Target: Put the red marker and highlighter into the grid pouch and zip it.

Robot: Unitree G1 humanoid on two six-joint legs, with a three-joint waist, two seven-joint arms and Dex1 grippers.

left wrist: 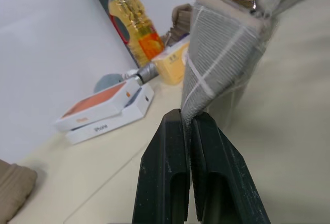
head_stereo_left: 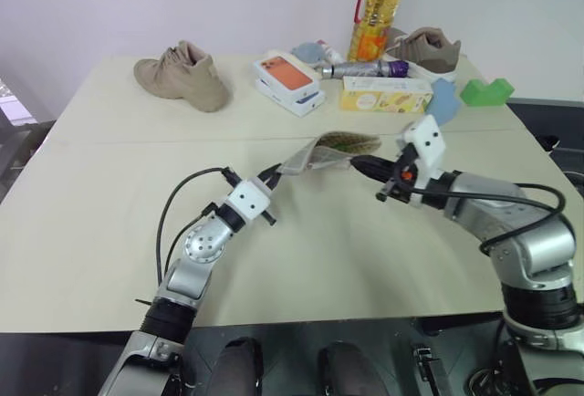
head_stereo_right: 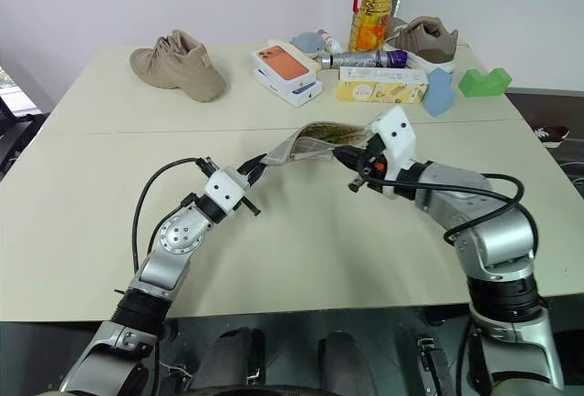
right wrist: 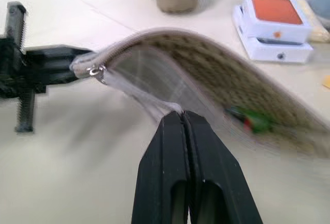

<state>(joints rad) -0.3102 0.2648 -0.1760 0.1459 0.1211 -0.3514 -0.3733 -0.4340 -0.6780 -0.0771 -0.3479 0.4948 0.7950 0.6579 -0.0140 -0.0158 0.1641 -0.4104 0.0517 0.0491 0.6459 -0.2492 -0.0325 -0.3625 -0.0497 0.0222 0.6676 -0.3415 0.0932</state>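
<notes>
Both end effectors, left and right, pinch the grid pouch between them.

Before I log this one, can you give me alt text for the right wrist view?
The right pincer, shut, pinches the zip-pull strap of the gaping grey fabric grid pouch, with something green and red inside. The left pincer holds its far end; two stacked white phone boxes sit behind.
</notes>
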